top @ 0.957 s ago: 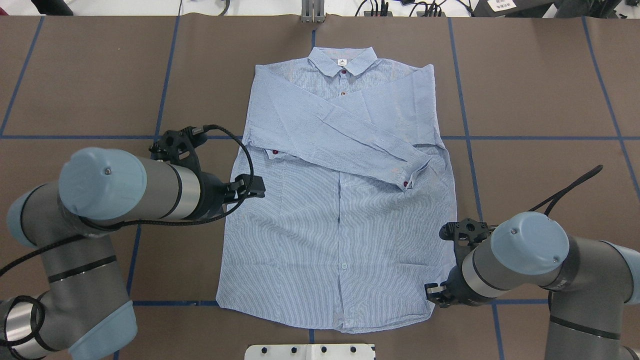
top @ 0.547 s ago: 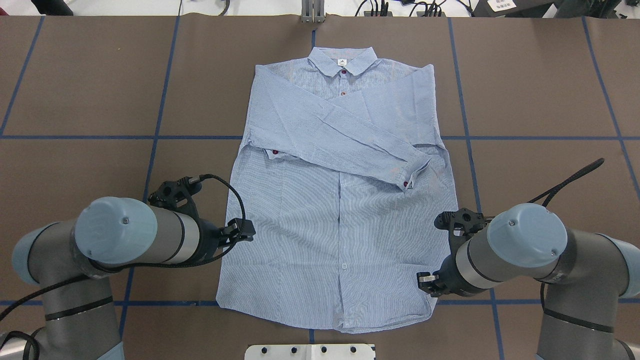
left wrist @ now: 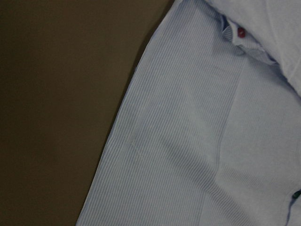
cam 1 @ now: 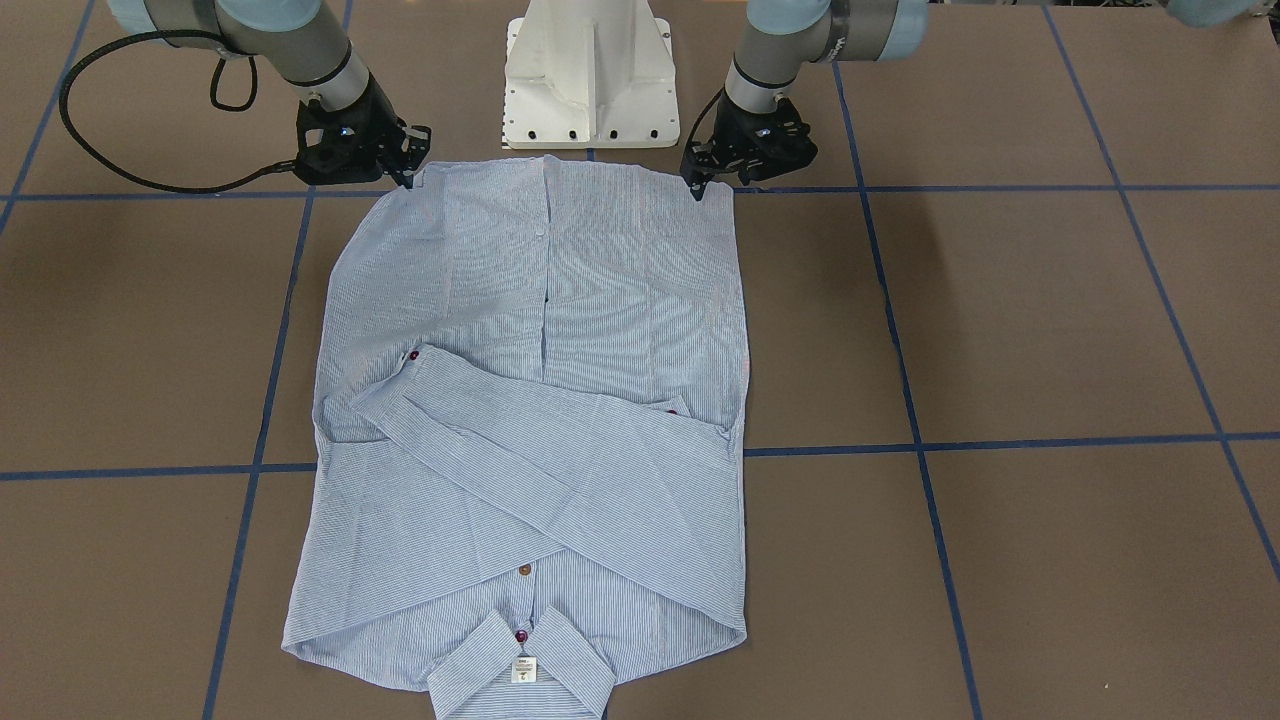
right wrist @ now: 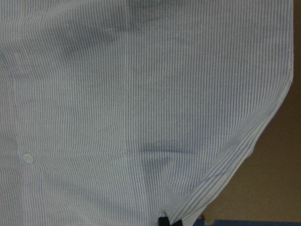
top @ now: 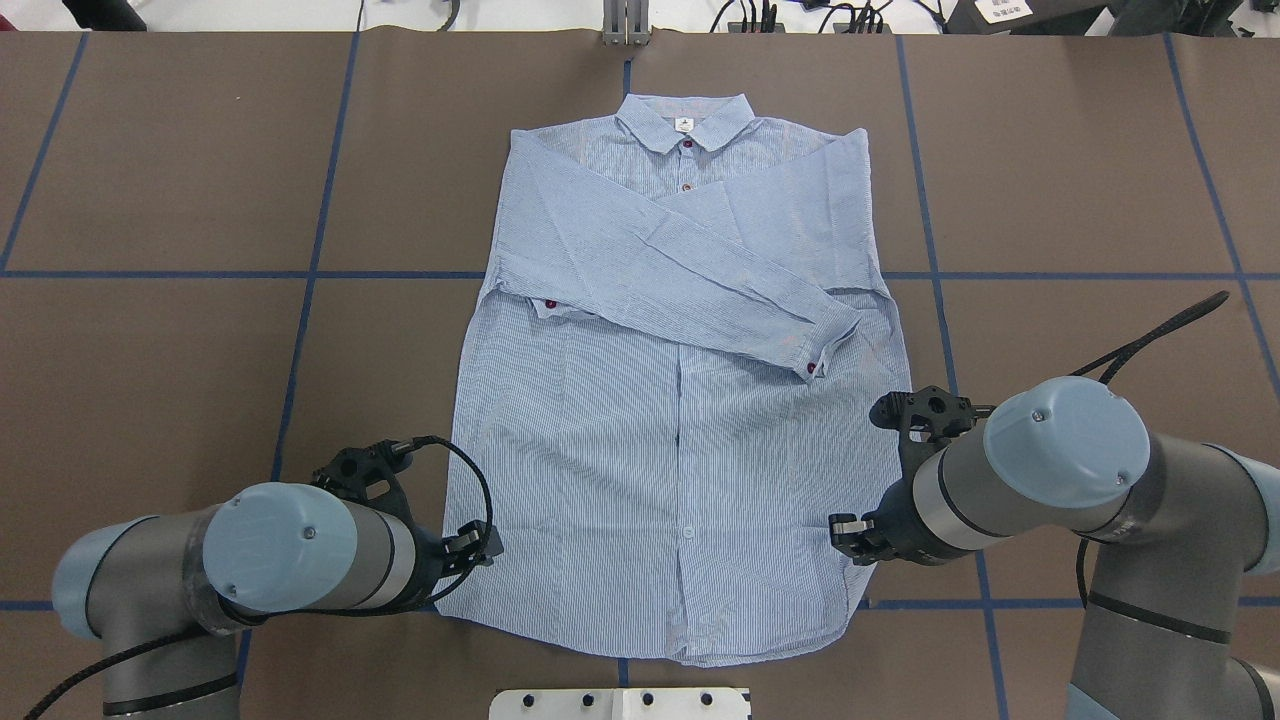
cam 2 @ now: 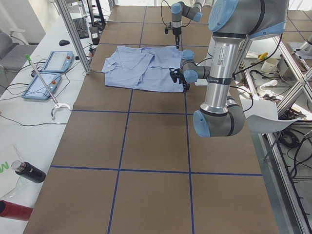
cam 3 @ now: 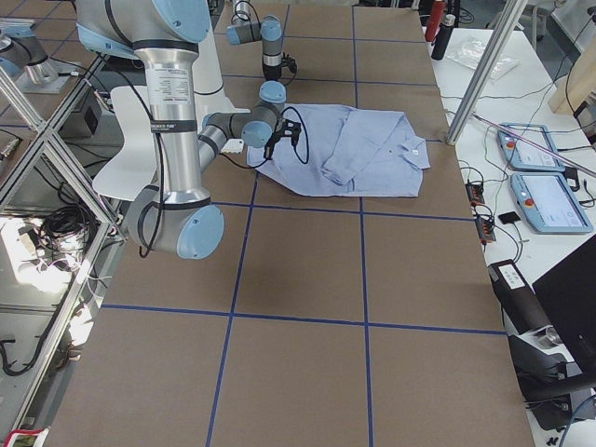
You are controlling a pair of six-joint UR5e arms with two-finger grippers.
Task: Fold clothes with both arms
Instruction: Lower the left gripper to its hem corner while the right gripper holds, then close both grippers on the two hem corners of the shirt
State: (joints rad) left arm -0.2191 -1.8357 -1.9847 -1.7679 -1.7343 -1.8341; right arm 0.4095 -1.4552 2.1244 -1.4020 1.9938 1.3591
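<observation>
Your striped blue shirt (top: 670,450) lies flat on the brown bench (top: 150,200), collar (top: 685,118) away from the robot, sleeves crossed over the chest. The front-facing view places the left pincer (cam 1: 705,180) and right pincer (cam 1: 410,165) at the hem's two corners; the left is mostly open, the right shut. The wrist views show cloth meeting bench, the left adding a red cuff button (left wrist: 241,32), the right its pincer's tips at the hem.

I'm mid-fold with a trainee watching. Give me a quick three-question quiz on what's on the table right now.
1. True or false: both sleeves lie folded across the front of the shirt.
2. Seen from the robot's base, the collar is at the shirt's: A) near end, B) far end, C) left side.
3. Fill in: the left gripper and right gripper are both at the shirt's ___ end.
Key: 1 true; 2 B; 3 hem.
</observation>
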